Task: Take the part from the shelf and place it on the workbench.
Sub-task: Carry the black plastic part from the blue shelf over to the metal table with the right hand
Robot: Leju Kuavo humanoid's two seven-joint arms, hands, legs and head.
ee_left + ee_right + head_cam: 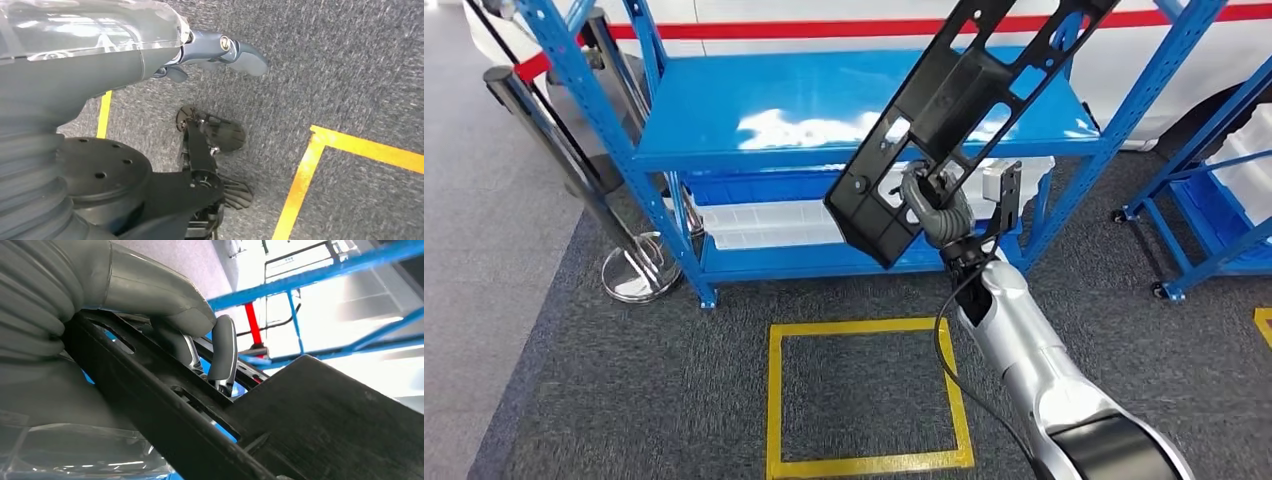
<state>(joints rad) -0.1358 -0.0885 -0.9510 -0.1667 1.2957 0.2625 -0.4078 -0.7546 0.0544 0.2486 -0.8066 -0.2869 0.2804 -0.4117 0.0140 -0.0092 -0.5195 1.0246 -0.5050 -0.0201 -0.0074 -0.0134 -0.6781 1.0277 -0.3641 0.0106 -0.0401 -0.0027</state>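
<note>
1. Left hand (220,50) hangs over the carpet, holding nothing; its fingers are stretched out open.
2. Right hand (936,208) is clamped on the part (954,110), a long black slotted bracket, near its lower end.
3. Part's long axis runs up and away to the right, off the shelf (824,120) and in the air in front of it.
4. No workbench in view, so I'd expect a turn first.
</note>
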